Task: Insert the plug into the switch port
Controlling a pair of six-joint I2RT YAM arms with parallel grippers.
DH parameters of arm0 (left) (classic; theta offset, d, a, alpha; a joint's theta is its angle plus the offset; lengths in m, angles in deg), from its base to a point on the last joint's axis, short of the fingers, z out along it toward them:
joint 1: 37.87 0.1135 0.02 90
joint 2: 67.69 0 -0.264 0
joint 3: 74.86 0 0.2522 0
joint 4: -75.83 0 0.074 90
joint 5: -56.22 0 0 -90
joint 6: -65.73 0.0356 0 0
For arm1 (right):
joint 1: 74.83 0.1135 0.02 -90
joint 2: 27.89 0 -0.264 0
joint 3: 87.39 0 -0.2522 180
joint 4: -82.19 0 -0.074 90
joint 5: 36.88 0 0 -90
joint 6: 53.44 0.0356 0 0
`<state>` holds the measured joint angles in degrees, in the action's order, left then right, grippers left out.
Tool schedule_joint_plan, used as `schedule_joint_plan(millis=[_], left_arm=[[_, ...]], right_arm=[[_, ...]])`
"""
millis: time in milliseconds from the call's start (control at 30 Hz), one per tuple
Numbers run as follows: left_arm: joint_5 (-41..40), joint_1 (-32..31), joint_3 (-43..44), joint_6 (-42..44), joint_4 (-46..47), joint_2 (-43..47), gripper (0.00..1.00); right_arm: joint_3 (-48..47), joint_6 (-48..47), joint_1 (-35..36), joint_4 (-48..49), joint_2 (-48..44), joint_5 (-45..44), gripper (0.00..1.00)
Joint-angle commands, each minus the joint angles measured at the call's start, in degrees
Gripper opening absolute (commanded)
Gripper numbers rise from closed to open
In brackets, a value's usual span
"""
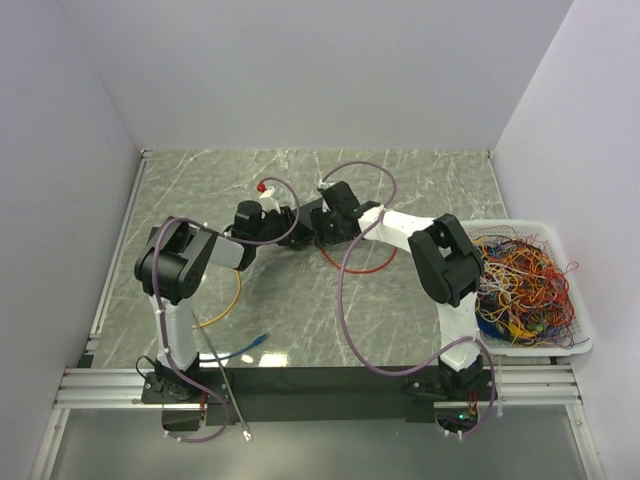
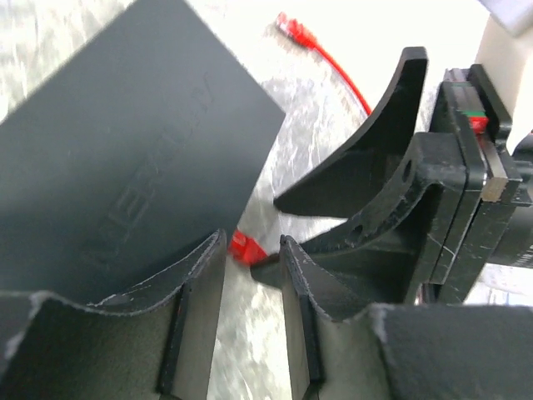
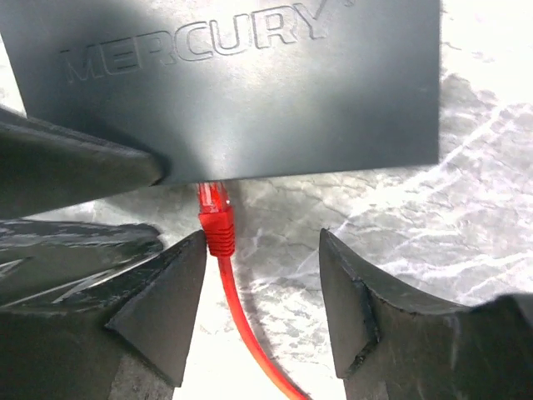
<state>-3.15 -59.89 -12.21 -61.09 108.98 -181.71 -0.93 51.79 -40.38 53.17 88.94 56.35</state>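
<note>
The switch (image 3: pixel 250 92) is a dark grey box marked MERCURY, lying flat on the marble table. The red plug (image 3: pixel 213 208) sits in the switch's near edge, its red cable (image 3: pixel 250 333) trailing toward the camera. My right gripper (image 3: pixel 262 250) is open around the plug, with the boot against the left fingertip (image 3: pixel 187 267) and a wide gap to the other. My left gripper (image 2: pixel 252 250) stands with its jaws apart and the red plug visible between them. One of its fingers (image 2: pixel 200 275) lies against the switch (image 2: pixel 125 150) at a corner. In the top view both grippers (image 1: pixel 285 222) (image 1: pixel 322 226) meet mid-table.
The cable's other red plug (image 2: pixel 293 30) lies loose on the table. A white basket (image 1: pixel 560 345) of tangled cables stands at the right edge. A yellow cable (image 1: pixel 228 305) and a blue one (image 1: pixel 250 346) lie near the left arm.
</note>
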Motion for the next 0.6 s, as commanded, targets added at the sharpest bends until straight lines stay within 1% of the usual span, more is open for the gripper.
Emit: schedule_joint_plan(millis=[0, 67, 167, 267, 333, 467, 567], left_arm=[[1.98, -0.05, 2.08, -1.41, -9.73, 5.20, 0.40], [0.92, 1.79, 3.23, -1.76, -11.83, 5.91, 0.40], [-0.13, 4.34, 7.44, -1.94, -14.56, 6.35, 0.41], [-2.93, 6.19, 13.59, -0.19, -19.66, 4.78, 0.41], [-3.65, 6.99, 18.77, 1.31, -23.61, 2.05, 0.41], [-3.57, 8.66, 26.59, 1.57, -26.34, -4.70, 0.41], [-3.39, 8.93, 30.12, 1.57, -27.93, -8.31, 0.41]], right_arm=[[1.91, 0.60, -0.01, 6.74, -4.42, -2.87, 0.64], [2.71, 0.68, 0.08, 6.65, -5.65, -2.79, 0.65], [4.02, 0.68, 0.43, 7.18, -6.44, -1.91, 0.66], [4.20, 0.51, 1.31, 7.44, -6.27, -1.99, 0.66], [3.77, 0.68, 1.66, 7.18, -6.01, -2.43, 0.66], [3.06, 0.95, 1.67, 6.83, -5.13, -2.26, 0.66], [2.45, 1.04, 1.75, 6.22, -4.25, -2.52, 0.64]])
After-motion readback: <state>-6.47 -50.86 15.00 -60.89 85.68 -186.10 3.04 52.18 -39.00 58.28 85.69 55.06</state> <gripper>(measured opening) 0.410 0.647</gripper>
